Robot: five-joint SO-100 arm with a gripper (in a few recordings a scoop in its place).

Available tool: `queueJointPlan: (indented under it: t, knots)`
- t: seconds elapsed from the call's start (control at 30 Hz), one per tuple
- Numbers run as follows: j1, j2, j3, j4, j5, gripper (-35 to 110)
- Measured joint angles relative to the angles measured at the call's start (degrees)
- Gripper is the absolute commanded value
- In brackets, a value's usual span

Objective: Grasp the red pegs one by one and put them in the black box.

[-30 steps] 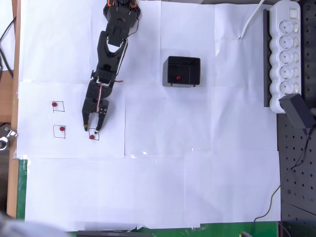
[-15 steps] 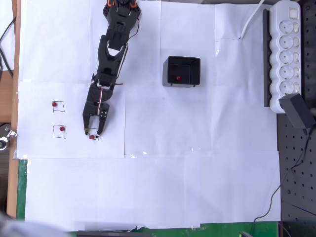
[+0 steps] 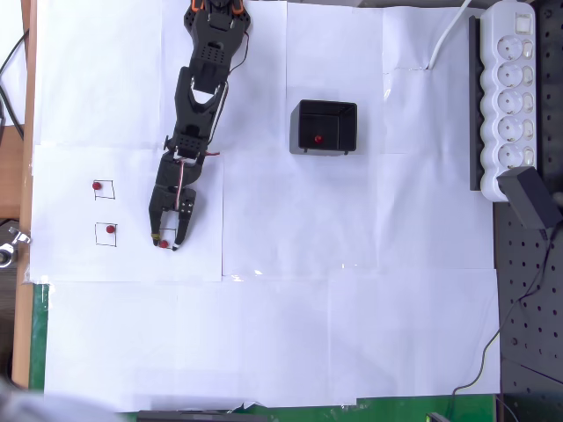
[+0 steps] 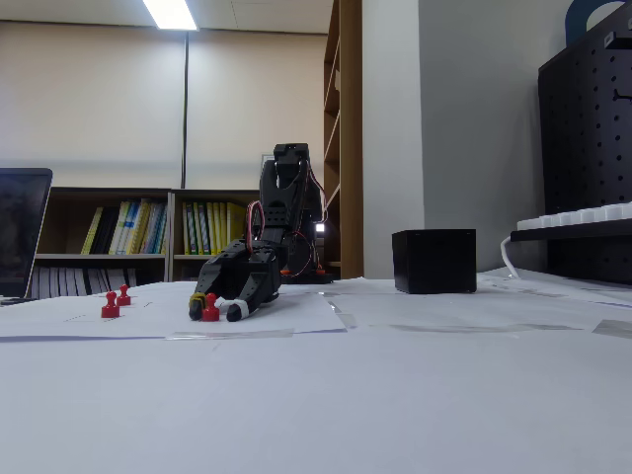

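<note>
The black arm (image 3: 195, 105) reaches down the left part of the overhead view, over white paper sheets (image 3: 352, 325) that cover the desk (image 3: 16, 316). Its claw (image 3: 167, 241) sits low at a drawn square (image 3: 167, 239), with its two fingers parted and a red peg (image 3: 164, 243) between their tips. In the fixed view the claw (image 4: 219, 311) is down at the paper with that red peg (image 4: 209, 308) standing upright between a yellow-tipped finger on the left and a white-tipped one on the right. Whether the fingers press on the peg cannot be told from either view.

Two more red pegs stand to the left of the claw in the overhead view, each inside its own drawn square: one farther up (image 3: 98, 185) and one lower (image 3: 110, 229). In the fixed view they show at the left as two small red figures, one nearer (image 4: 110, 305) and one behind it (image 4: 123, 294).

The black box (image 3: 324, 127) stands well to the right of the arm in the overhead view, with a fourth red peg (image 3: 318, 139) lying inside it. In the fixed view the black box (image 4: 434, 261) rests on the paper to the right of the arm.

A white power strip (image 3: 508, 92) lies along the right edge of the desk.
</note>
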Motion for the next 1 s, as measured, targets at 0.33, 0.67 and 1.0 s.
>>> queueJointPlan:
  t: [0.33,0.67,1.0]
  knots:
    - [-1.0,0.0,0.5,0.6,1.1,0]
    - [-3.3,-18.0,7.7,50.1,0.3,0]
    - [-29.0,-34.0,42.2,130.6,-16.3,0]
